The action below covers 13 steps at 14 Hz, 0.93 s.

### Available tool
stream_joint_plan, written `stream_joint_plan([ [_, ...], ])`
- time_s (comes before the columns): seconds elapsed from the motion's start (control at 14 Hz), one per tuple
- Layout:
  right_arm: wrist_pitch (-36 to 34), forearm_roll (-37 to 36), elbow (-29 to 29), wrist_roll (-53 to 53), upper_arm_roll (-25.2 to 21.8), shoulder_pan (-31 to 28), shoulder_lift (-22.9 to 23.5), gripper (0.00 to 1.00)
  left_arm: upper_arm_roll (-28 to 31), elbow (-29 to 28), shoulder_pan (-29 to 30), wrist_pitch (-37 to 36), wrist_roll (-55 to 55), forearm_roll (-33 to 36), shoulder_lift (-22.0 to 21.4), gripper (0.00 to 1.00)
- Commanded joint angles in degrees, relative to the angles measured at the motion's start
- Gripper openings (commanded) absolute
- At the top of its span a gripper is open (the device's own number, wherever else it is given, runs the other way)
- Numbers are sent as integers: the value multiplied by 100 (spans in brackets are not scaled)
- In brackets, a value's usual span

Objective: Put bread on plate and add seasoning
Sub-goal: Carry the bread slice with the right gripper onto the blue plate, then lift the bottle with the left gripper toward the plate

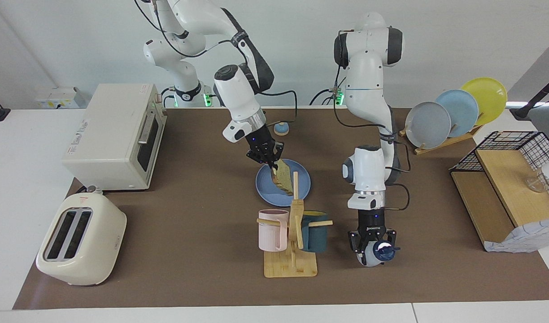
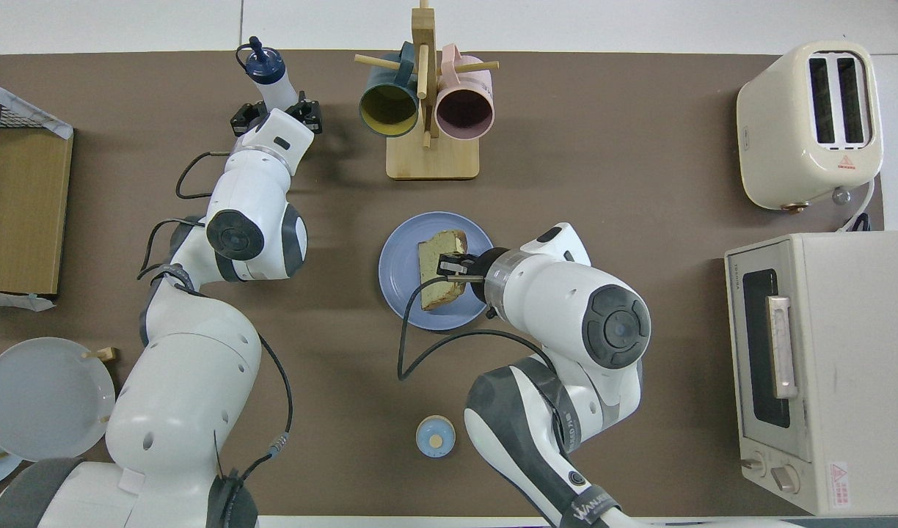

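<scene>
The bread (image 1: pixel 284 177) (image 2: pixel 438 271) leans tilted over the blue plate (image 1: pixel 265 187) (image 2: pixel 398 273), its lower edge down at the plate. My right gripper (image 1: pixel 273 166) (image 2: pixel 449 268) is shut on the bread's upper edge, above the plate's side toward the right arm's end. The seasoning (image 1: pixel 382 251) (image 2: pixel 271 79), a white bottle with a navy cap, is tipped with its cap pointing away from the robots, beside the mug rack. My left gripper (image 1: pixel 373 252) (image 2: pixel 275 111) comes down from above, closing around the bottle's white body.
A wooden mug rack (image 1: pixel 292 251) (image 2: pixel 427 158) with a pink and a teal mug stands just farther from the robots than the plate. Toaster (image 1: pixel 79 237) and oven (image 1: pixel 117 134) sit at the right arm's end. A small bell (image 1: pixel 281 129), plate rack (image 1: pixel 454 112) and wire shelf (image 1: pixel 503 188) also stand here.
</scene>
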Motion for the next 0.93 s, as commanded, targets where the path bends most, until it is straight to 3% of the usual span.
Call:
stream_joint_plan([
  [0.0, 60, 114, -124, -183, -18, 5, -131, 100, 39, -195, -39, 76, 124, -62, 9, 0],
  [0.21, -238, 114, -98, -175, -18, -110, -140, 100, 31, -212, 49, -142, 123, -80, -341, 0],
  [0.57, -554, 18, 340, -253, -27, -188, -132, 100, 39, -396, 155, -1152, 272, -45, -1149, 0],
  [0.85, -2477, 17, 1877, -649, -27, -575, 246, 100, 39, -853, 207, -2539, 2044, -53, -2484, 0],
])
